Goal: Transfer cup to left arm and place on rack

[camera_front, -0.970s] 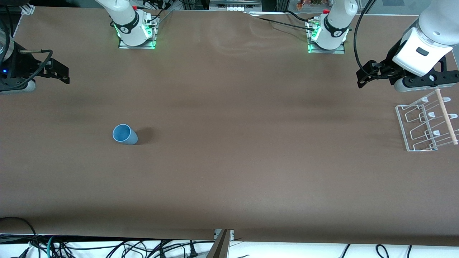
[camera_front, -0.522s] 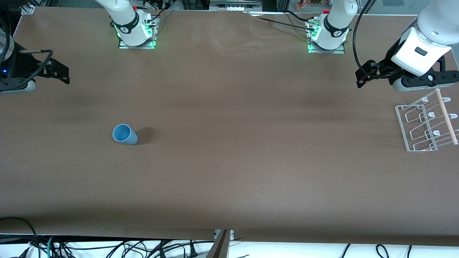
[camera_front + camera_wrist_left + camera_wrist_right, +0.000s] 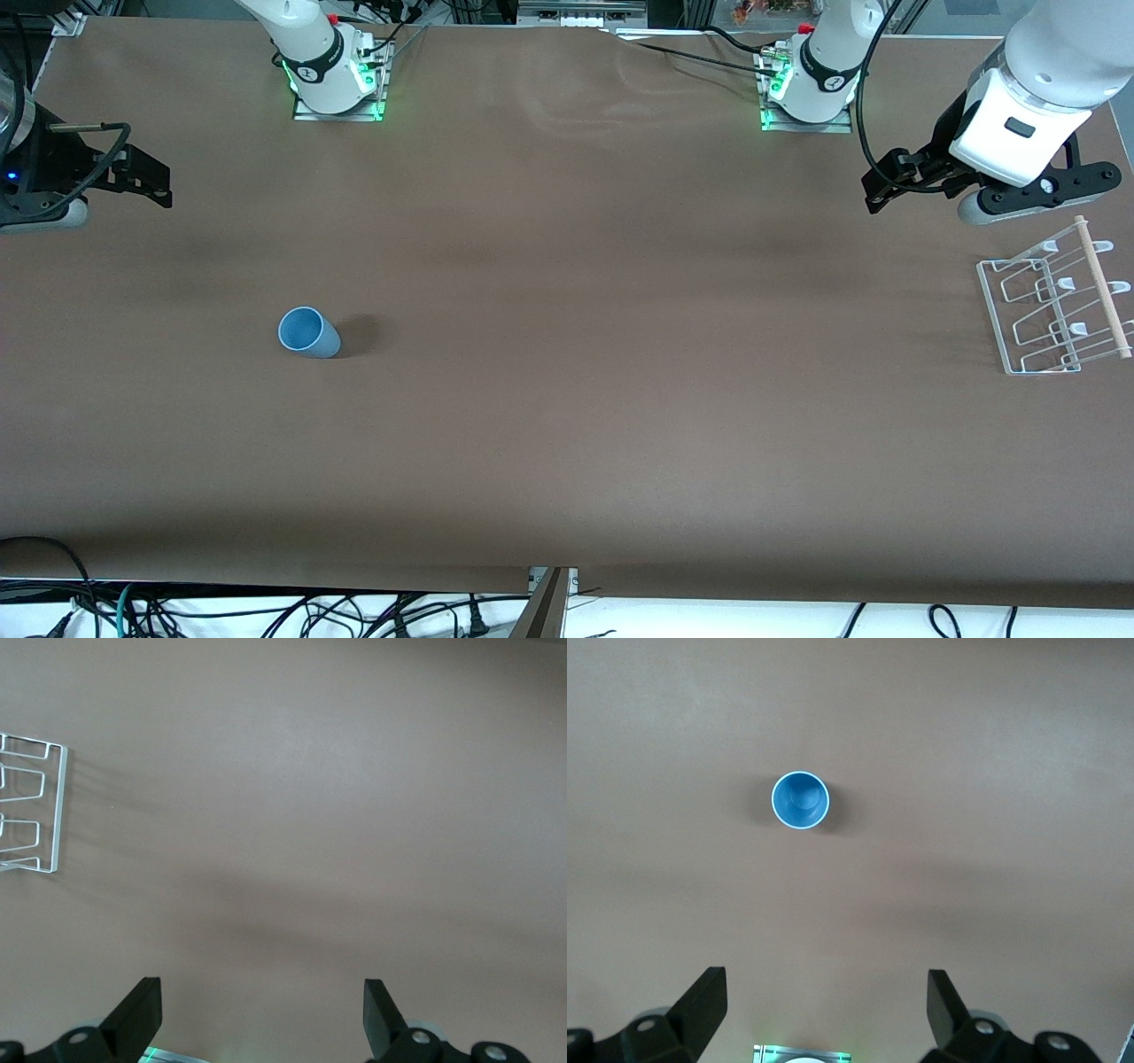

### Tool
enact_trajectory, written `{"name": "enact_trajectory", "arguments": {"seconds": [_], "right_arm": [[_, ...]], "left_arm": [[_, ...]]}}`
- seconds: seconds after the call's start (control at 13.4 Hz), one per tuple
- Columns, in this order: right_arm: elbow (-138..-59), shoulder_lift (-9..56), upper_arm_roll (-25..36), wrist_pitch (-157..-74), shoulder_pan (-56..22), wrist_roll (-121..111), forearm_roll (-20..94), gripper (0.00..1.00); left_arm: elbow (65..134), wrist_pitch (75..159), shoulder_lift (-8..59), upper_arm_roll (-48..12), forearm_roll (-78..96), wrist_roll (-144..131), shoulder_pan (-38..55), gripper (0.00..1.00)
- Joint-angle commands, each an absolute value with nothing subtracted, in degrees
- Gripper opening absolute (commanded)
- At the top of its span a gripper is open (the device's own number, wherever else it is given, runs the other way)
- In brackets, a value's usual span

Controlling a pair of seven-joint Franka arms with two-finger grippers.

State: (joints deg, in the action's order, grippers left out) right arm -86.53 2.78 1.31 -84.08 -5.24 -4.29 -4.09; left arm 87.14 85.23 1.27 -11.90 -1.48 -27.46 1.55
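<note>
The light-blue cup (image 3: 308,332) stands upright, mouth up, on the brown table toward the right arm's end. The right wrist view shows it from above (image 3: 801,800). My right gripper (image 3: 44,206) hangs at the right arm's end of the table, well apart from the cup. It is open and empty (image 3: 826,1001). The white wire rack (image 3: 1054,301) with its wooden rod sits at the left arm's end, and its edge shows in the left wrist view (image 3: 31,802). My left gripper (image 3: 1032,193) hovers over the table beside the rack, toward the bases. It is open and empty (image 3: 263,1010).
The two arm bases with green lights (image 3: 337,89) (image 3: 808,97) stand along the table's edge farthest from the front camera. A black cable (image 3: 700,55) lies near the left arm's base. Loose cables (image 3: 266,616) hang below the near edge.
My left gripper has moved away from the rack, toward the bases and slightly toward the table's middle. The right arm and the cup have not moved.
</note>
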Motion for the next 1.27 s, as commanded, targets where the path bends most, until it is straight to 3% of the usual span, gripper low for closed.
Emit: {"name": "enact_trajectory", "arguments": {"seconds": [0.0, 0.22, 0.6, 0.97, 1.19], "right_arm": [[-85.9, 3.6, 0.8, -84.3, -4.7, -4.5, -4.4, 1.00], [-86.0, 6.2, 0.8, -83.9, -4.7, -3.4, -4.5, 1.00], [-86.0, 10.5, 0.9, -87.3, -3.3, -4.2, -4.7, 1.00], [-86.7, 16.7, 0.7, -91.8, -2.2, -4.1, -4.0, 1.00], [-93.1, 21.3, 0.5, -102.9, -2.1, -4.1, -1.2, 1.00]], "left_arm": [[86.6, 86.6, 1.8, -12.7, -5.4, -28.3, 2.4, 1.00], [87.2, 87.5, 2.2, -13.5, -8.7, -23.1, 1.7, 1.00], [88.5, 88.7, 2.2, -13.3, -1.1, -16.3, -7.3, 1.00], [88.8, 87.5, 1.9, -13.4, -1.0, -16.4, -7.4, 1.00], [88.7, 87.2, 1.8, -13.5, -1.0, -16.8, -7.1, 1.00]]}}
